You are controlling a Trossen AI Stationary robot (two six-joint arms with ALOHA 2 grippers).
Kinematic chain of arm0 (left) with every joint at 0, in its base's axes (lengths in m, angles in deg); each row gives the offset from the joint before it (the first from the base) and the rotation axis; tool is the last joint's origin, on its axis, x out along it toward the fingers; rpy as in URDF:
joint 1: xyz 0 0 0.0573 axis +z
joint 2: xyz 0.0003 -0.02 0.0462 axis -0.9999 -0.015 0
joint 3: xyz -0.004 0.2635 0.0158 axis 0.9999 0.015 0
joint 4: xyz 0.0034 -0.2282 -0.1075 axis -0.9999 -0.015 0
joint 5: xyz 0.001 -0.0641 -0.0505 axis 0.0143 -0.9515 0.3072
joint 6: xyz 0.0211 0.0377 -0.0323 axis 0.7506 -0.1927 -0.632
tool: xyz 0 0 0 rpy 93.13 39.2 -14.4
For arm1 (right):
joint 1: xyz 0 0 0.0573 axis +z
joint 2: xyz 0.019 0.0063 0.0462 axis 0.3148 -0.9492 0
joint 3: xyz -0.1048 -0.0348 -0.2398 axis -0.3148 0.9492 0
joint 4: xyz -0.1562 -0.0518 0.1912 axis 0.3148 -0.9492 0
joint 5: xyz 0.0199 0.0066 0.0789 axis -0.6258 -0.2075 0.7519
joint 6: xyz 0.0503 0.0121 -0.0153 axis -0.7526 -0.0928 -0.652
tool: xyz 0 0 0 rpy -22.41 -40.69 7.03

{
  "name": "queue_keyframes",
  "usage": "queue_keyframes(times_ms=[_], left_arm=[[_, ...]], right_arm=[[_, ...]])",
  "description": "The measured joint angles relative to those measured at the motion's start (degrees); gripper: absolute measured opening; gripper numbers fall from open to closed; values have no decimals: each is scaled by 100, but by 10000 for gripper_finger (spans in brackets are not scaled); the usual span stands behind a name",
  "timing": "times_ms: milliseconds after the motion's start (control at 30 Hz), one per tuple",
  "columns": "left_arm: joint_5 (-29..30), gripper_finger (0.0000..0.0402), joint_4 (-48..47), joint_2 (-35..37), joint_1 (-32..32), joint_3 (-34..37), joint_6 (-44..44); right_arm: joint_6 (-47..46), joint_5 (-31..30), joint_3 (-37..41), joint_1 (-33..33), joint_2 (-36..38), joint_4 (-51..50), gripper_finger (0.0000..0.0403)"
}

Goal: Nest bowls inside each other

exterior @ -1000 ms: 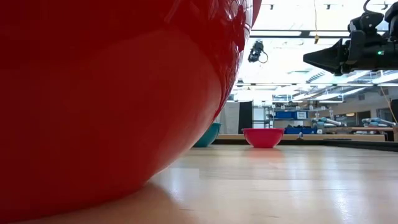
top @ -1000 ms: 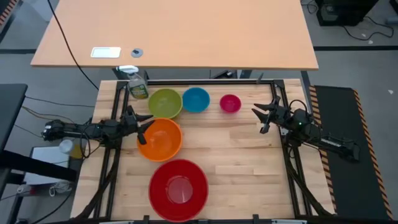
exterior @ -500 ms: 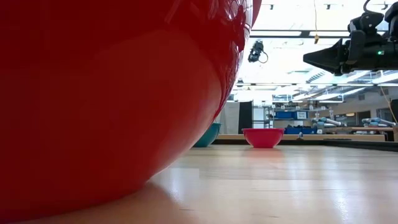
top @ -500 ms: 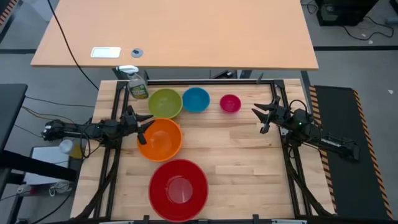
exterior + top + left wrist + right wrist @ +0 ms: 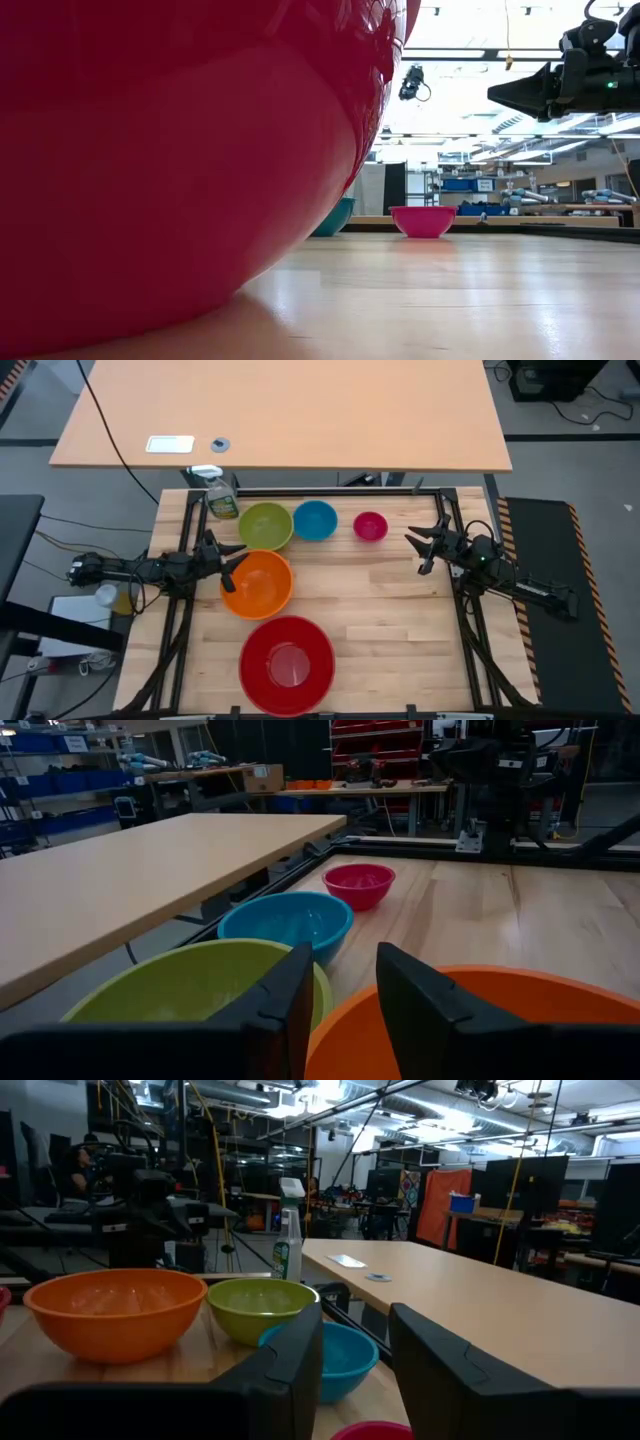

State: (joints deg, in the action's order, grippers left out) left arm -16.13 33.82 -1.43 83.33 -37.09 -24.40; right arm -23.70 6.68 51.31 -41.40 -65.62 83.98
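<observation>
Closest to you on the table [image 5: 390, 610] sits the red bowl [image 5: 287, 651], the biggest one. It stands alone near the front edge, and it fills most of the low view.

Just past it is the orange bowl [image 5: 258, 582]. Your left gripper [image 5: 226, 552] hangs right at that bowl's rim, on the left side. Its fingers [image 5: 285, 1010] have a small gap between them and they hold nothing. You can see the orange rim right under them in the left wrist view.

Across the table, your right gripper [image 5: 424, 543] hangs in the air near the right edge. Its fingers [image 5: 295, 1365] are a little apart too, and they are empty.

Farther back, three bowls stand in a row: the lime green bowl [image 5: 265, 525], then the blue bowl [image 5: 316, 520], then the little pink bowl [image 5: 370, 526]. The green one touches or almost touches the orange one. The pink one is the closest to your right gripper, but still apart from it. A green spray bottle [image 5: 221, 499] stands at the far left corner, behind the green bowl.

Nothing has moved in the last second. Both arms are just as they were, and all five bowls sit where they did. That means no bowl is inside another yet, so the whole job is still ahead of you. I think a good first move is to pick up the orange bowl and set it into the red one.
</observation>
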Motion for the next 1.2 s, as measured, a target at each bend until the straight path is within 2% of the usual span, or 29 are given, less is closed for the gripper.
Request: queue_keyframes(times_ms=[200,433,667,867,1100,1200], left_arm=[[-1,114,226,-1,-1,33,6],[-1,114,1141,-1,1,27,44],[-10,114,1355,-1,1,18,-1605],[-10,114,1464,-1,1,14,-1699],[3,114,2435,-1,1,5,-2772],[3,114,3023,0,1,3,-3307]], right_arm=[[-1,0,-1,-1,0,0,126],[-1,1,0,-1,1,0,126],[-1,-1,-1,1,1,0,126],[0,1,-1,1,1,0,126],[124,-251,-1,-6,-16,221,126],[-914,-334,1,-6,-47,988,126]])
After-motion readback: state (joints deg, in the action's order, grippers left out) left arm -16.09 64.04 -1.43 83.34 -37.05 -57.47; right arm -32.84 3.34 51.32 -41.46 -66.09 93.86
